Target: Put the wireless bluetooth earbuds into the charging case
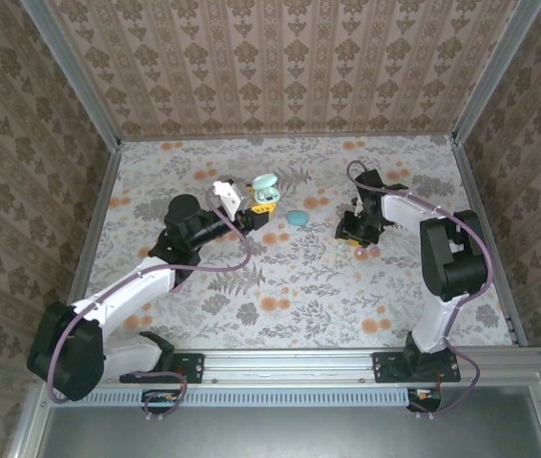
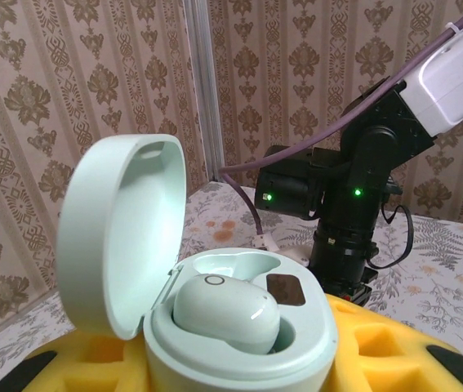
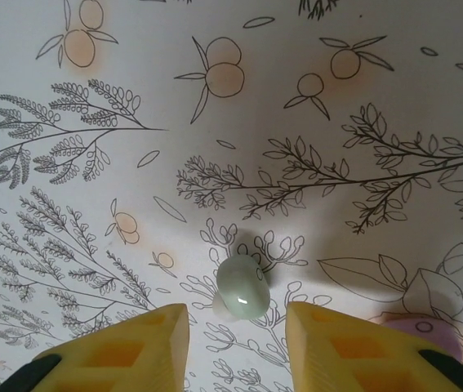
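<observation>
We note first earbud (image 2: 224, 310) seated, left end effector (image 1: 254, 218) gripping charging case (image 2: 239, 347); second earbud (image 3: 242, 287) awaits open right end effector (image 3: 237, 347).

No legible text or markings.

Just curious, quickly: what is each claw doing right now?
Left gripper: closed on the open charging case.
Right gripper: open, empty; an earbud lies by its fingertips.
</observation>
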Robot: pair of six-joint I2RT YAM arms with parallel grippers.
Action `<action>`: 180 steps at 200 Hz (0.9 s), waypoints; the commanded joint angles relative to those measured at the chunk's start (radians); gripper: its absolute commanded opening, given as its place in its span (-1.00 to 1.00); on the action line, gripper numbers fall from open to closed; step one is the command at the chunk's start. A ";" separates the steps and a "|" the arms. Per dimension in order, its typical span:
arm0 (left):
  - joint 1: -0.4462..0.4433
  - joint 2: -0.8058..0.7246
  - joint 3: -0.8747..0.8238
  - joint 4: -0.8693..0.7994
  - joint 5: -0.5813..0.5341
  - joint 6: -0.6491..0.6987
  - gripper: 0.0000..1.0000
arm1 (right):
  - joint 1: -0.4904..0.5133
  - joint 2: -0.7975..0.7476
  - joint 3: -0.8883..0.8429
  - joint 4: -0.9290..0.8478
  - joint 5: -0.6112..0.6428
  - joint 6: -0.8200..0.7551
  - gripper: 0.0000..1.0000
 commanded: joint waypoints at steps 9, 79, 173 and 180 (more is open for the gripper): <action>0.006 0.005 0.021 0.010 0.005 0.016 -0.58 | 0.011 0.037 0.006 -0.007 0.005 -0.022 -0.24; 0.006 0.010 0.025 0.008 0.003 0.016 -0.58 | 0.024 0.075 0.017 0.024 -0.030 -0.037 -0.29; 0.006 0.011 0.024 0.005 0.003 0.019 -0.58 | 0.051 0.052 0.055 0.015 -0.013 -0.044 -0.33; 0.006 0.011 0.024 0.005 0.003 0.019 -0.58 | 0.052 0.054 0.057 0.017 -0.013 -0.045 -0.33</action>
